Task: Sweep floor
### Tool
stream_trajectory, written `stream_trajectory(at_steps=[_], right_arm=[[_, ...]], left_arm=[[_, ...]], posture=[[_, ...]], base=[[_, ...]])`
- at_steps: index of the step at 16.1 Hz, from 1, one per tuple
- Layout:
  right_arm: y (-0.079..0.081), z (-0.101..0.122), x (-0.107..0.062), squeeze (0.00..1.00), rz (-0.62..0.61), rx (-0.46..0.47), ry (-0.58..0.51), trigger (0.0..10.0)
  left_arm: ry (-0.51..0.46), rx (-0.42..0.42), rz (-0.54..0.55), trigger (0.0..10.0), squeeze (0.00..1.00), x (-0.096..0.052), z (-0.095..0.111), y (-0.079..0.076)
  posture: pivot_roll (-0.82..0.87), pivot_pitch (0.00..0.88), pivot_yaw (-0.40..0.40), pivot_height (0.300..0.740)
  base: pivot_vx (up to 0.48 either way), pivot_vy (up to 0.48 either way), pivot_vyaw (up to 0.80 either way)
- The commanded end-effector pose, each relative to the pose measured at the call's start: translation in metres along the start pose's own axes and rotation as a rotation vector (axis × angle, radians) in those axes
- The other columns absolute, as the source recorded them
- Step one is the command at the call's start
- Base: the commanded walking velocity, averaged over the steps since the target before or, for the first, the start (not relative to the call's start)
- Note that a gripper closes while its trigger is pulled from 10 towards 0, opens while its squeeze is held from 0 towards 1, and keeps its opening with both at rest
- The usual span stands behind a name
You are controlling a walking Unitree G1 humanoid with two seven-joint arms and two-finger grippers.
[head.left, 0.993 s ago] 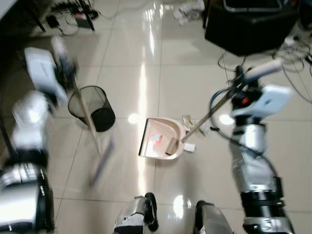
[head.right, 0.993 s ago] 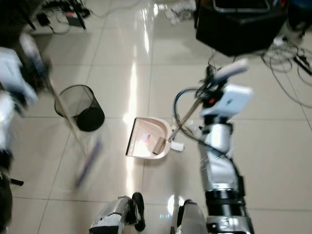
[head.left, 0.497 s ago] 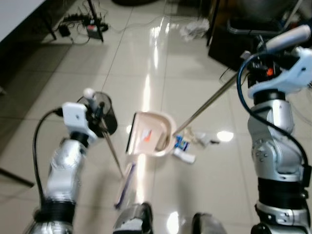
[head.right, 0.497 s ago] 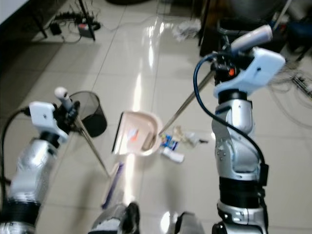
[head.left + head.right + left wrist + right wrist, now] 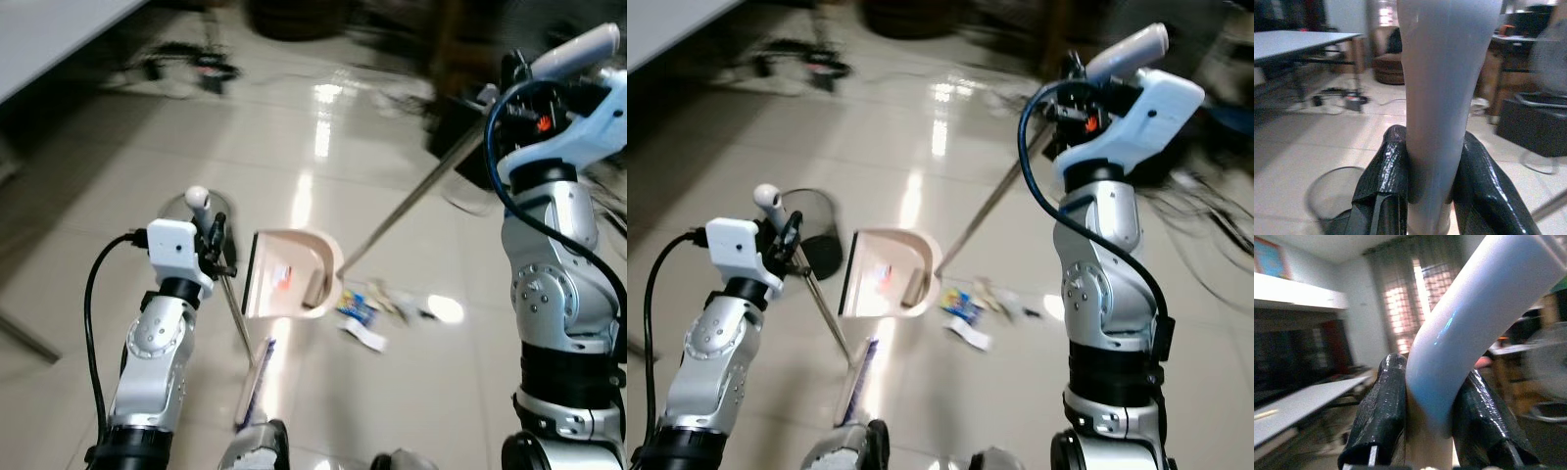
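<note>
Both silver arms are raised, the left gripper (image 5: 1430, 196) low on the left and the right gripper (image 5: 1425, 426) high, each with black fingers clamped round a pale handle.

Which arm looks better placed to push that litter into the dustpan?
Probably the left. Its gripper holds the broom, whose head rests on the floor near my feet. The right gripper holds the dustpan handle.
</note>
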State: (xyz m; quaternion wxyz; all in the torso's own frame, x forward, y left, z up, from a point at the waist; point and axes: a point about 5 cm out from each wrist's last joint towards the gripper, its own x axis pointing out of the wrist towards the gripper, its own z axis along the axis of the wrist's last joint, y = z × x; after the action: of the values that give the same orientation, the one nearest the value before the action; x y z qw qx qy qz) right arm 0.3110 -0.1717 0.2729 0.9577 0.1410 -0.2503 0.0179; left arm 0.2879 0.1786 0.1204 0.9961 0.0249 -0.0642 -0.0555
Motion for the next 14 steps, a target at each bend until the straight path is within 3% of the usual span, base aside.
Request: stream_trajectory(at_steps=[1, 6, 14], right_arm=[[0.004, 0.011, 0.004, 0.00, 0.022, 0.043, -0.046, 10.0], [0.001, 0.013, 0.006, 0.00, 0.006, 0.049, -0.056, 10.0], [-0.010, 0.020, 0.007, 0.00, -0.030, 0.049, -0.083, 10.0]], left_arm=[[-0.036, 0.019, 0.014, 10.0, 0.00, 0.000, 0.010, 0.002], [-0.028, 0.028, 0.036, 10.0, 0.00, 0.001, 0.013, 0.007], [-0.016, 0.018, 0.019, 10.0, 0.00, 0.003, 0.012, 0.000]], posture=[[-0.01, 0.050, 0.027, 0.740], [-0.02, 0.062, 0.038, 0.740], [-0.03, 0.071, 0.042, 0.740]], base=[[0.300, 0.000, 0.66], [0.314, 0.000, 0.63], [0.328, 0.000, 0.00]])
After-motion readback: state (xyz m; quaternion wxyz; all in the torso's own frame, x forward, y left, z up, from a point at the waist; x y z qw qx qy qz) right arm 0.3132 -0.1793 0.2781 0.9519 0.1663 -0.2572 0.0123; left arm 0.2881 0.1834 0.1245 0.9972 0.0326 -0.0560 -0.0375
